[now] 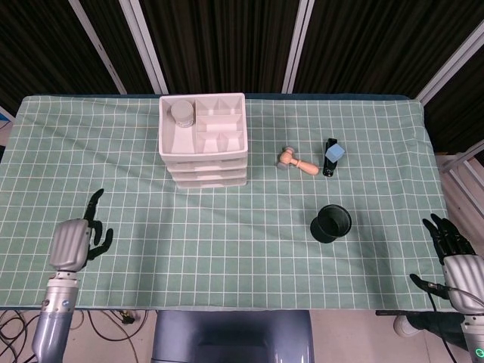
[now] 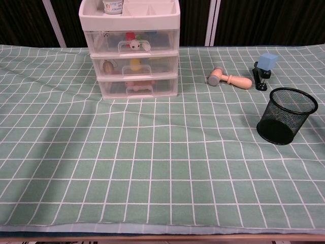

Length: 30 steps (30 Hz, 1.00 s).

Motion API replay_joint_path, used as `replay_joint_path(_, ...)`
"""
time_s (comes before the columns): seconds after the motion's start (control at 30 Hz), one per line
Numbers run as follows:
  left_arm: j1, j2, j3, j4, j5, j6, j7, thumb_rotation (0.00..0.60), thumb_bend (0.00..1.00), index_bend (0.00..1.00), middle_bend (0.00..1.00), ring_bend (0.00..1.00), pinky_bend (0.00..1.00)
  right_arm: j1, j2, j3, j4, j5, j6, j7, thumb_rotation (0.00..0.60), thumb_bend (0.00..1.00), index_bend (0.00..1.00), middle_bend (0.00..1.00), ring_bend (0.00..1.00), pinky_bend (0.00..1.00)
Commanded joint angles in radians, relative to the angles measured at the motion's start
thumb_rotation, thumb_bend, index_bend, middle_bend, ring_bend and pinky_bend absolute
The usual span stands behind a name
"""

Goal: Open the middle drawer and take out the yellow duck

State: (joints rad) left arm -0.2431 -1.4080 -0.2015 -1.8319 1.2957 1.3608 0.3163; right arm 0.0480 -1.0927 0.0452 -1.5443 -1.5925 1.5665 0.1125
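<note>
Near the table's front corners, left hand (image 1: pixel 73 242) and right hand (image 1: pixel 456 261) hover, left fingers partly curled, right fingers spread, holding nothing.

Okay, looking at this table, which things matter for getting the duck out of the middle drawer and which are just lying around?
For the job:
middle drawer, shut
yellow duck, inside it
left hand, empty, fingers partly curled
right hand, empty, at the table's edge

Just lying about:
top drawer
bottom drawer
jar on the organizer's top
wooden hammer
stapler
blue cube
mesh cup

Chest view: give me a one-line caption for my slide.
Drawer unit with all drawers shut, yellow duck visible in the middle drawer; mesh cup at right, no hand in frame.
</note>
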Motion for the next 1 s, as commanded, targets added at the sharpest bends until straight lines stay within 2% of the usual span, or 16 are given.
replay_joint_path(0.03,-0.088,-0.077,-0.073,-0.029,-0.120,-0.083,0.045,0.600,0.48,0.06,0.94,0.95,1.00,0.002,0.001,0.001,-0.005,0.006,-0.006,0.004,0.600,0.00,0.00,0.00,0.00,0.21)
replay_joint_path(0.13,-0.163,-0.155,-0.128,-0.033,-0.269,-0.152,0.066,0.600,0.50,0.07,0.97,0.97,1.00,0.001,0.004,0.001,-0.013,0.013,-0.012,0.013,0.600,0.00,0.00,0.00,0.00,0.21)
replay_joint_path(0.23,-0.218,-0.211,-0.158,-0.021,-0.372,-0.181,0.086,0.600,0.51,0.07,0.98,0.98,1.00,0.000,0.008,0.002,-0.019,0.021,-0.016,0.024,0.600,0.00,0.00,0.00,0.00,0.21)
replay_joint_path(0.47,-0.313,-0.321,-0.197,0.047,-0.525,-0.214,0.086,0.600,0.51,0.07,0.98,0.98,1.00,0.003,0.015,0.004,-0.030,0.035,-0.032,0.042,0.600,0.00,0.00,0.00,0.00,0.21)
replay_joint_path(0.7,-0.360,-0.403,-0.247,0.114,-0.605,-0.238,0.006,0.600,0.51,0.07,0.98,0.99,1.00,0.004,0.019,0.004,-0.038,0.042,-0.041,0.050,0.600,0.00,0.00,0.00,0.00,0.21)
replay_joint_path(0.83,-0.383,-0.455,-0.306,0.156,-0.673,-0.267,-0.083,0.600,0.51,0.07,0.99,0.99,1.00,0.005,0.021,0.005,-0.041,0.047,-0.045,0.058,0.600,0.00,0.00,0.00,0.00,0.21)
replay_joint_path(1.0,-0.419,-0.501,-0.336,0.232,-0.691,-0.275,-0.139,0.600,0.51,0.07,0.99,0.99,1.00,0.005,0.024,0.007,-0.044,0.052,-0.049,0.067,0.600,0.00,0.00,0.00,0.00,0.21)
